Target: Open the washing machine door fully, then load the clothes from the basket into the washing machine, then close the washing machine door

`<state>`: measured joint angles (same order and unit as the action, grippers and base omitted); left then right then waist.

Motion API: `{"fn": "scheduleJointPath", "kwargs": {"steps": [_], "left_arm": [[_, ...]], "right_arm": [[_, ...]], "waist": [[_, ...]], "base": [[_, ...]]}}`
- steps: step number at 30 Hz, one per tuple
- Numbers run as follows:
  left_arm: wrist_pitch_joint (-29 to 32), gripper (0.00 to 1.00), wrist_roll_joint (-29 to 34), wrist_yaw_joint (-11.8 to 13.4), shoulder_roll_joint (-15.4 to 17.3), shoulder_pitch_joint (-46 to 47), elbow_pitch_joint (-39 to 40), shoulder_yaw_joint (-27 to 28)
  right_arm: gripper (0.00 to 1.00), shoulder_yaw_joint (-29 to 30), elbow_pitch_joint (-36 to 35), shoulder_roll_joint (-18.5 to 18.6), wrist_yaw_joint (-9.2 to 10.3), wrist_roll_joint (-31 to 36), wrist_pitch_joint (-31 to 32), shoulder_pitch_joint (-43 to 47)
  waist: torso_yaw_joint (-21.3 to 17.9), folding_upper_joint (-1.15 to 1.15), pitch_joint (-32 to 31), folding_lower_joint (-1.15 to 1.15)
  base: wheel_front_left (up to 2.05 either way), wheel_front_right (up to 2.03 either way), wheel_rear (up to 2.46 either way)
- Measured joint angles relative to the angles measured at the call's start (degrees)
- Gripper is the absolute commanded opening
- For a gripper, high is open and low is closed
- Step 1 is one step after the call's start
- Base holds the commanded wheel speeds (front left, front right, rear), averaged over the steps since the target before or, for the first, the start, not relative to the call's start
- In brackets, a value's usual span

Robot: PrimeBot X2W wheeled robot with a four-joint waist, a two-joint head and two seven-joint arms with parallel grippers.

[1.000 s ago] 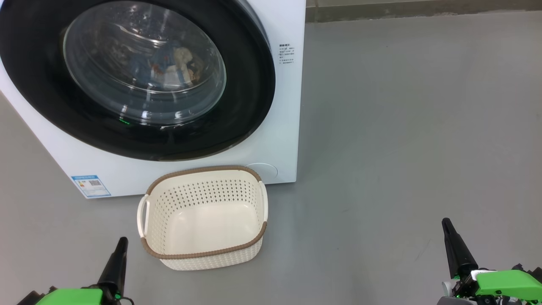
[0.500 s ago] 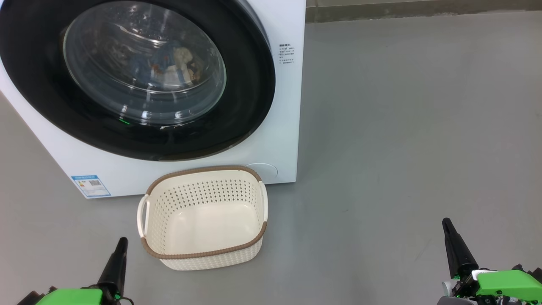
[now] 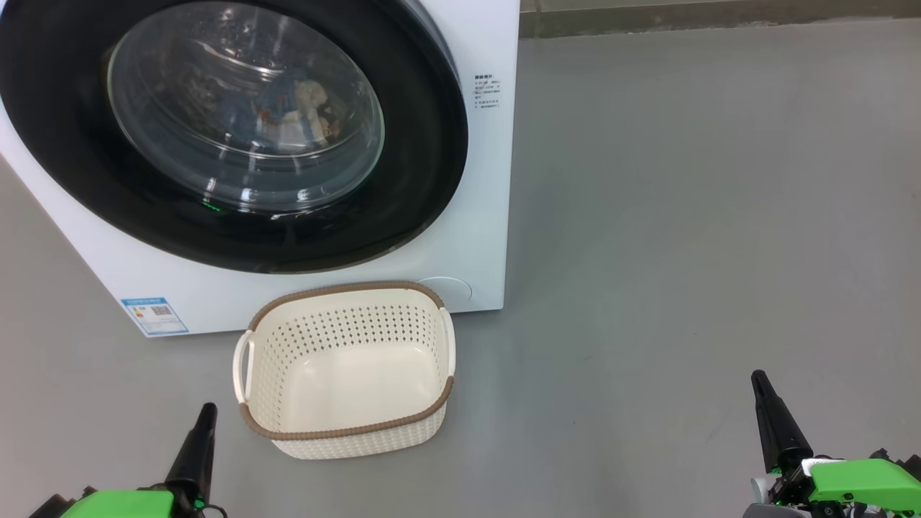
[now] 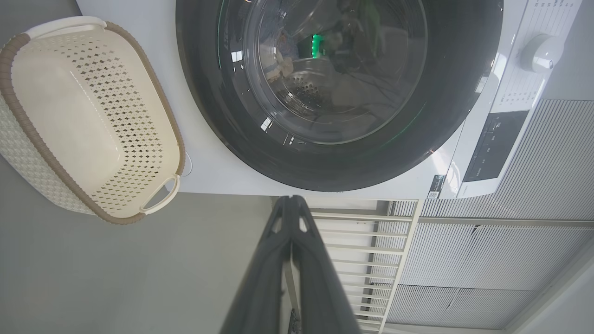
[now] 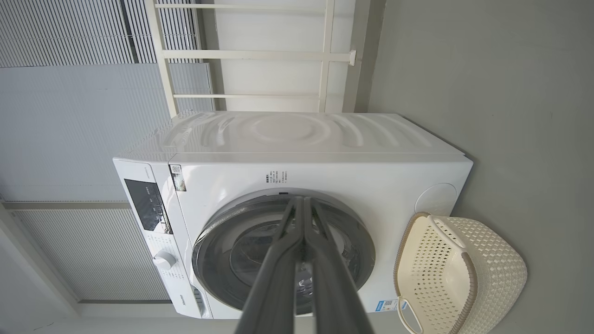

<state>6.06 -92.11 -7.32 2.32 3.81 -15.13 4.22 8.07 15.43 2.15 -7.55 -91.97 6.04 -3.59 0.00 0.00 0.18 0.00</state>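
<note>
Both with jaws together, our left gripper (image 3: 208, 410) and right gripper (image 3: 758, 379) idle low; the upper-left door (image 3: 424, 144) may pop open if unlatched.

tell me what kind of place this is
Most likely a home laundry corner, perhaps a balcony or utility area. A white front-loading washing machine stands on a bare grey floor with a small perforated basket in front of it, and white railing and ribbed panels stand behind it.
</note>
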Motion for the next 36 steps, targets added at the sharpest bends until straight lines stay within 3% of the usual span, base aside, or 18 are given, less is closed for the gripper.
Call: {"fn": "scheduleJointPath", "kwargs": {"steps": [36], "left_arm": [[0.1,0.00,0.0,0.0,0.0,0.0,0.0,0.1]], "right_arm": [[0.00,0.0,0.0,0.0,0.00,0.0,0.0,0.0]], "waist": [[0.0,0.00,0.0,0.00]], "base": [[0.00,0.00,0.00]]}}
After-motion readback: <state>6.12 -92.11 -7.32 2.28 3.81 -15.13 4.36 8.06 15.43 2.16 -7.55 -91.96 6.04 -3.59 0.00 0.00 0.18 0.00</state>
